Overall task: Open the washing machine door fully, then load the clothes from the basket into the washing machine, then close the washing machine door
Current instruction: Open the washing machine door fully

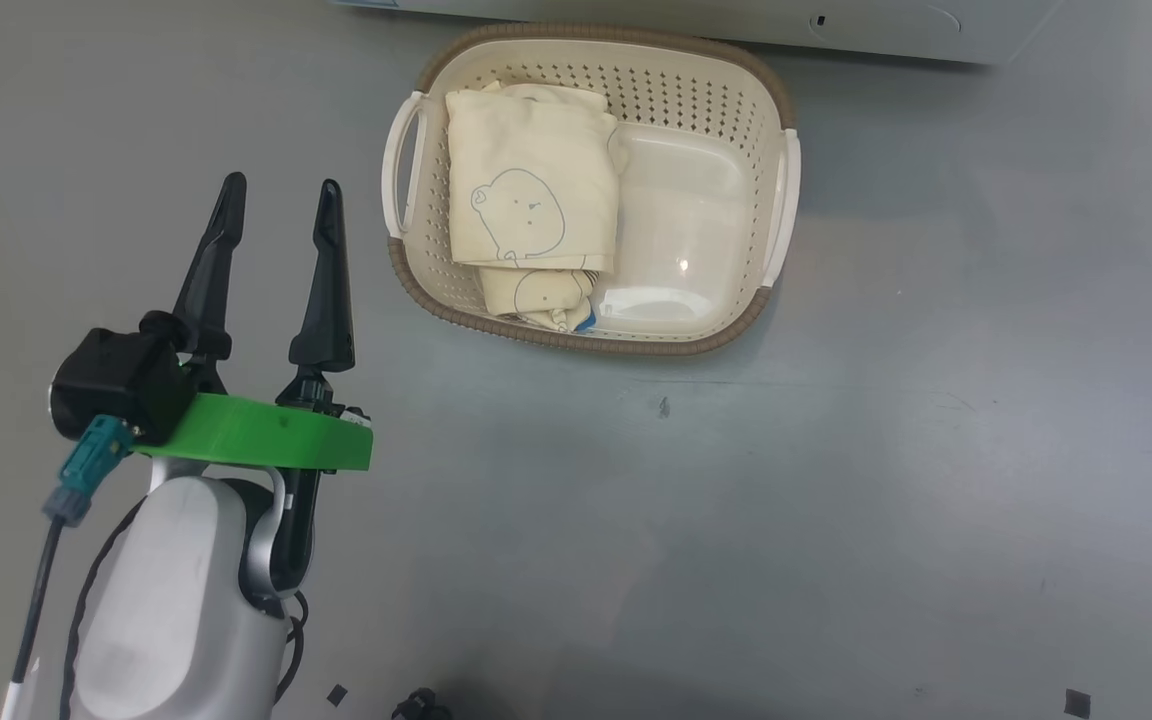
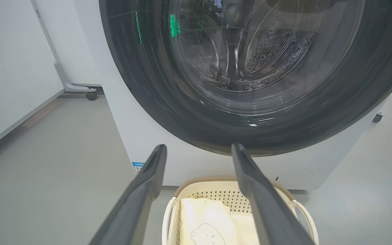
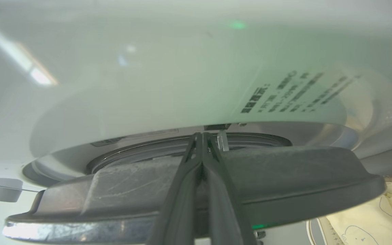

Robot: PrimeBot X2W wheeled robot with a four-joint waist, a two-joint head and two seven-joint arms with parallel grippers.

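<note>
Zero clothes [image 1: 526, 190] out of basket [image 1: 586, 342]; door [image 3: 301, 177] seemingly barely ajar; right gripper [image 3: 201, 135] pinched shut, left gripper [image 1: 281, 185] spread wide.

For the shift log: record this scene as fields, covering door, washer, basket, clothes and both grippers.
door: black rim, glass centre; not fully open, at most slightly ajar
washer: white, right behind the basket
basket: on the floor, in front of the washer
clothes: folded cream garments in the basket's left half, bear outline on top
left gripper: open, holding nothing, hovering left of the basket
right gripper: shut, fingertips at the door's edge
stage: door opening; clothes not yet loaded
</note>
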